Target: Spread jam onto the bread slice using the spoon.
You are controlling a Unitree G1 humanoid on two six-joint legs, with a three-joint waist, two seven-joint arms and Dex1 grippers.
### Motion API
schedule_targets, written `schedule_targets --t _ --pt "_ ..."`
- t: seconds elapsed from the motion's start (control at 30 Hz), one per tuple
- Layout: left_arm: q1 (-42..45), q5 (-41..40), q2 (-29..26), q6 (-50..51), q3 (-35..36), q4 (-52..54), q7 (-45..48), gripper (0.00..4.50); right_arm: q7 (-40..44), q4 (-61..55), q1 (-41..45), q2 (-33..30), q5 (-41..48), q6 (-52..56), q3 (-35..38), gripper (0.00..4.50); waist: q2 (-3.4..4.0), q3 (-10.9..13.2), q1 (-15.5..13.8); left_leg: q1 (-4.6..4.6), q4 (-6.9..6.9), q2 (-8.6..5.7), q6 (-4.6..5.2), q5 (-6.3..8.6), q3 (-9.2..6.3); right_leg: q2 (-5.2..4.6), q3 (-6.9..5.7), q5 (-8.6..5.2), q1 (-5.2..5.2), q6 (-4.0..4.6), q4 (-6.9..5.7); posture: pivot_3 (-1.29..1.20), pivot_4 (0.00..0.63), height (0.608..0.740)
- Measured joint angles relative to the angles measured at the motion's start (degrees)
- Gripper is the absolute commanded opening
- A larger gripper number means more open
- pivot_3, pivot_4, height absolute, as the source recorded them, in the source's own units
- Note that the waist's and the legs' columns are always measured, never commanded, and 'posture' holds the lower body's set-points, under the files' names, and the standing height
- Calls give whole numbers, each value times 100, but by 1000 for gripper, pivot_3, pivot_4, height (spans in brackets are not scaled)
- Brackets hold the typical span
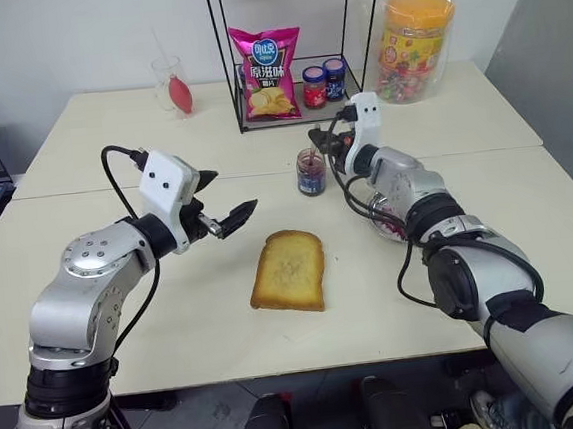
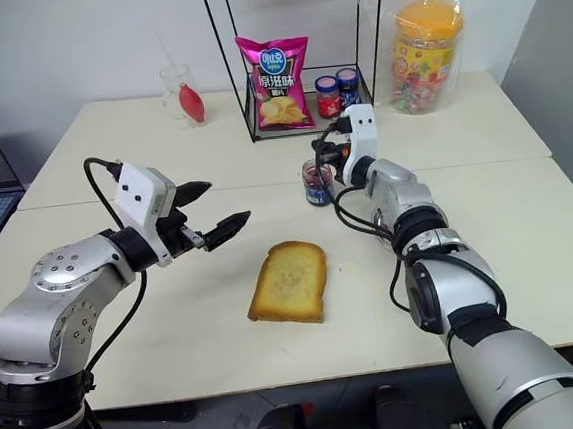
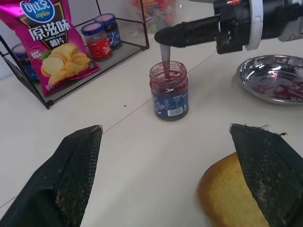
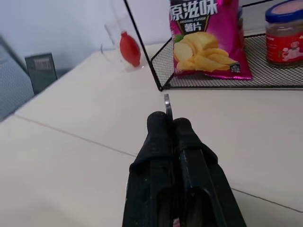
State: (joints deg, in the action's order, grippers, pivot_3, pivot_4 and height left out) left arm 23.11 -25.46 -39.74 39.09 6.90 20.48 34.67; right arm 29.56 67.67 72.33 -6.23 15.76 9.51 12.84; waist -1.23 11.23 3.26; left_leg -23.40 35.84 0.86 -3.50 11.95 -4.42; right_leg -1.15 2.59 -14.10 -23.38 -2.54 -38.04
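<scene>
The bread slice [image 1: 287,271] lies flat and bare on the table in front of me. Behind it stands an open jar [image 1: 311,172] holding dark jam [image 3: 169,77]. My right gripper [image 1: 316,138] hovers just over the jar, shut on the spoon [image 3: 164,59]. The spoon hangs down with its lower end inside the jar. Its handle tip [image 4: 167,104] pokes past the closed fingers. My left gripper [image 1: 227,195] is open and holds nothing. It hangs above the table left of the bread.
A shallow metal dish [image 3: 274,78] smeared with jam sits right of the jar, under my right arm. Behind is a wire rack [image 1: 258,117] holding a chips bag [image 1: 266,73] and three small lidded jars [image 1: 323,84]. A candy tub [image 1: 414,43] and a glass [image 1: 172,84] stand at the back.
</scene>
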Motion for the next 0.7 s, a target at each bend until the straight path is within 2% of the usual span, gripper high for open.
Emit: schedule_targets --t 0.27,0.7 --pt "1 37 20 -75 -53 -16 20 4500 -170 0 96 -10 346 371 512 21 0 0 1 0 0 0 0 0 0 0 0 0 0 0 1 0 150 740" --pt "8 113 54 -187 -200 -80 96 4500 -271 -1 113 -14 401 508 737 21 0 0 2 -1 0 0 0 0 1 0 0 0 0 0 1 0 150 740"
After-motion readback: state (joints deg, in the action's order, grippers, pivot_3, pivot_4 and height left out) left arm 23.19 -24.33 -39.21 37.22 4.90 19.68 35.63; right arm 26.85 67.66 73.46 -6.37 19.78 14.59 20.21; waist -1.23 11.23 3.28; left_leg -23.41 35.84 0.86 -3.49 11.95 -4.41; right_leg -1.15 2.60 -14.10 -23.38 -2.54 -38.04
